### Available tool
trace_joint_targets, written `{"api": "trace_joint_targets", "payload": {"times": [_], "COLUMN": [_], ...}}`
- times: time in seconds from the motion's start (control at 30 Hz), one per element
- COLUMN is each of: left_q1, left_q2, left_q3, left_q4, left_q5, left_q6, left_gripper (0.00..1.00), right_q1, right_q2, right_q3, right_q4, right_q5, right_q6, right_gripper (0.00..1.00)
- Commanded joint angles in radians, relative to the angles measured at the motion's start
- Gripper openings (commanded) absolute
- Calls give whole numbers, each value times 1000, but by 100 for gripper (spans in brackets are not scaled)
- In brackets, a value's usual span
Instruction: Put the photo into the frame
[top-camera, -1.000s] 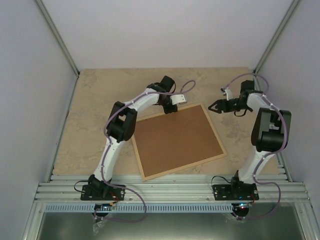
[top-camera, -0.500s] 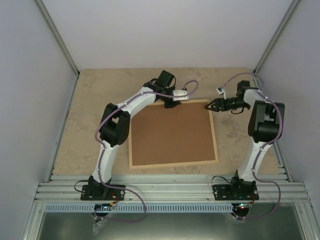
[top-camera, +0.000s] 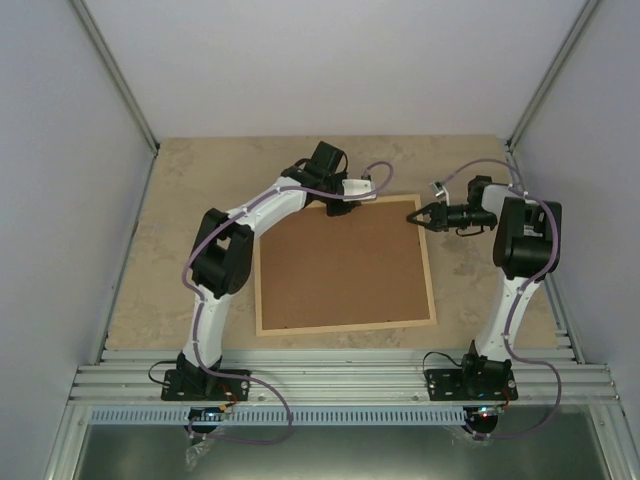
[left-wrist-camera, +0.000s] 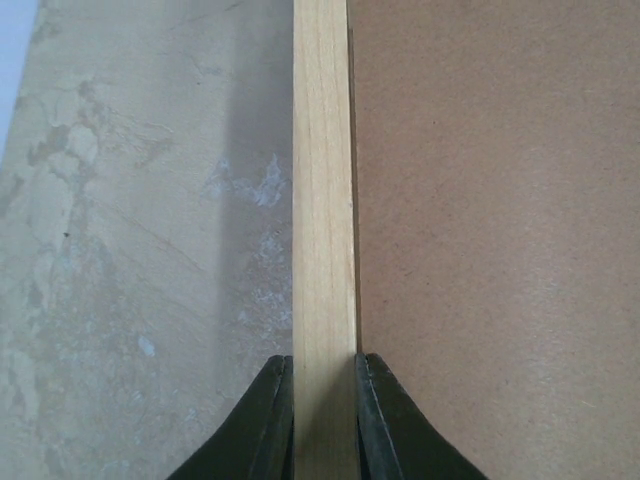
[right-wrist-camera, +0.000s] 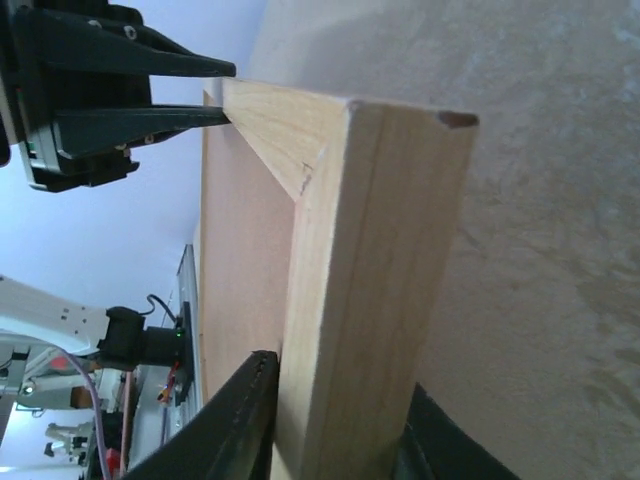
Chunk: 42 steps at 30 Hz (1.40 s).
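Your left gripper and right gripper each clamp the frame rail between their jaws; backing board seated, photo unseen, probably nearly done.

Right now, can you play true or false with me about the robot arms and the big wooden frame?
1. The left gripper is pinching the frame on its pale wooden edge. True.
2. The right gripper is nowhere near the frame. False: it is clamped on the wooden edge by the frame's far right corner.
3. The brown backing board faces up. True.
4. The frame stands against the back wall. False: it is out on the table, away from the walls.
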Motion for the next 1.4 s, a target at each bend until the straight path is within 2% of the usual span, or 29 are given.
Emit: {"api": "trace_joint_targets", "payload": {"times": [0.0, 0.07, 0.13, 0.27, 0.37, 0.47, 0.7, 0.9, 1.03, 1.23, 1.37], "left_q1": [-8, -7, 0, 32, 55, 78, 130, 212, 229, 259, 272], "left_q2": [-70, -79, -87, -104, -117, -143, -233, -301, -354, -434, -517], "left_q3": [-31, -27, -5, 85, 170, 234, 276, 239, 201, 186, 112], "left_q4": [188, 210, 206, 137, 41, -26, -88, -100, -83, -73, -71], "left_q5": [-37, -88, -127, -146, -150, -165, -283, -360, -447, -521, -559], "left_q6": [-35, -90, -139, -268, -357, -438, -588, -738, -729, -751, -762], "left_gripper": [0, 5, 20, 57, 71, 80, 92, 94, 94, 99, 99], "right_q1": [15, 13, 11, 0, -7, -12, -30, -33, -29, 20, 134], "right_q2": [-10, -29, -55, -127, -187, -253, -373, -519, -656, -825, -957], "right_q3": [0, 3, 7, 3, 2, 2, 26, 17, -12, -77, -151], "right_q4": [-4, 11, 44, 165, 253, 347, 455, 546, 631, 666, 677], "right_q5": [-162, -168, -176, -177, -165, -144, -60, 69, 214, 403, 604], "right_q6": [15, 35, 73, 184, 248, 296, 325, 345, 348, 207, 46], "right_gripper": [19, 12, 2, 1, 1, 0, 1, 0, 1, 0, 1]}}
